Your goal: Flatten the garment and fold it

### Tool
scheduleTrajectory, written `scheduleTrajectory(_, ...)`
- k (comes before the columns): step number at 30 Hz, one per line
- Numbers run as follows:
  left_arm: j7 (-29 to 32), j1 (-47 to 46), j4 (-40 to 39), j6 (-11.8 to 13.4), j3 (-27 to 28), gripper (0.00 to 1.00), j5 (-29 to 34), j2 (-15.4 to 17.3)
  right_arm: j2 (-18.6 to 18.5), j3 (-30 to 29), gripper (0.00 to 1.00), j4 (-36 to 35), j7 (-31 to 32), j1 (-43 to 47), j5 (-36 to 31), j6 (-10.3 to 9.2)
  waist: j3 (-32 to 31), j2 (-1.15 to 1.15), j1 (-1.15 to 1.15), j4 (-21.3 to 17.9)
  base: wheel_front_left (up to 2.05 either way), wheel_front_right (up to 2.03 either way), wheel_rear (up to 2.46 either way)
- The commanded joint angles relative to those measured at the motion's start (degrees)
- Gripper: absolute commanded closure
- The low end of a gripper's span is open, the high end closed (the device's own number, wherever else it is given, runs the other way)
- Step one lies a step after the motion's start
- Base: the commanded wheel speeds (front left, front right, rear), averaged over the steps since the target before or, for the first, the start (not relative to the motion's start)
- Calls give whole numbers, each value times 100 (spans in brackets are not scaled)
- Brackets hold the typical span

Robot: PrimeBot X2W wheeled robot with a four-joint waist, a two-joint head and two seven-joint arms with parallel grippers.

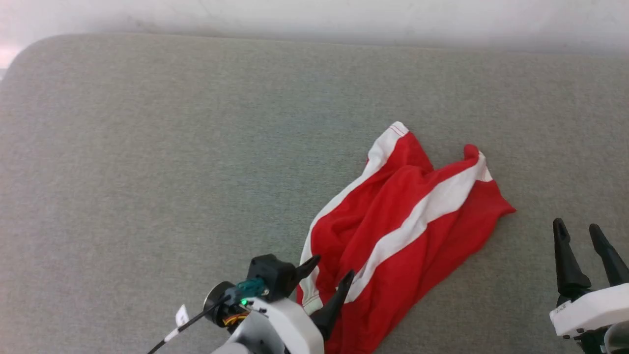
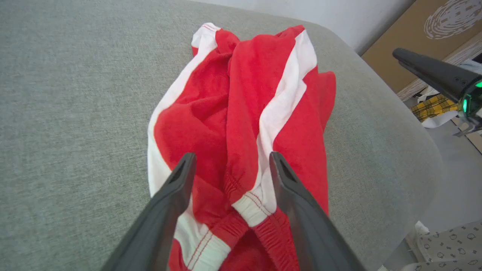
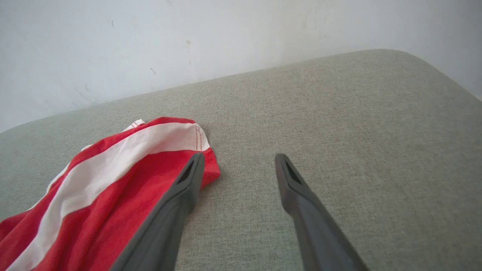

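From the head, saw the garment (image 1: 403, 231) crumpled on the grey table (image 1: 147, 147) toward 5 o'clock, with the left claw (image 1: 334, 264) spread over its 7 o'clock end and the right claw (image 1: 576, 224) spread at its 3 o'clock, apart. From the left wrist, saw wide fingers (image 2: 165, 210) straddling the gathered waistband (image 2: 241, 222), pinching nothing. From the right wrist, saw bare table between parted fingers (image 3: 169, 210), with a striped hem (image 3: 188, 137) at 10 o'clock.

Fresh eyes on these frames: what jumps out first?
Bright red, white-striped shorts lie crumpled right of centre on a grey pad. At the near edge the left gripper is open, its fingers on either side of the waistband. The right gripper is open too, over bare pad to the right of the shorts.
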Motion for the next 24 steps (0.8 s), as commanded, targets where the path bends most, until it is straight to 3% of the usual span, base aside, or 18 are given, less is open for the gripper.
scheduleTrajectory(1, 79, -126, 72, 72, -16, 0, 28, -75, 14, 10, 0, 42, -41, -72, 39, -5, 69, 0, 0, -124, 0, 0, 0)
scheduleTrajectory(11, 228, -362, 685, 44, -120, 0, 23, -244, 14, 64, 0, 225, -167, -140, 83, -5, 160, 0, 0, -333, 0, 0, 0)
scheduleTrajectory(12, 189, -391, 740, 31, -121, 53, 40, -257, 14, 62, 0, 236, -170, -146, 81, -5, 151, 0, 0, -339, 0, 0, 0)
scheduleTrajectory(13, 133, -421, 770, 15, -118, 100, 54, -281, 14, 55, 0, 243, -173, -150, 75, -5, 137, 0, 0, -340, 0, 0, 0)
scheduleTrajectory(18, -67, -531, 616, -115, -119, 100, 63, -366, 14, 9, 0, 258, -170, -142, 33, -5, 26, 0, 0, -310, 0, 0, 0)
scheduleTrajectory(24, 2, -741, -643, -586, -426, 100, 27, -431, 14, -35, 0, 255, -131, -35, -5, -5, -189, 0, 0, -191, 0, 0, 0)
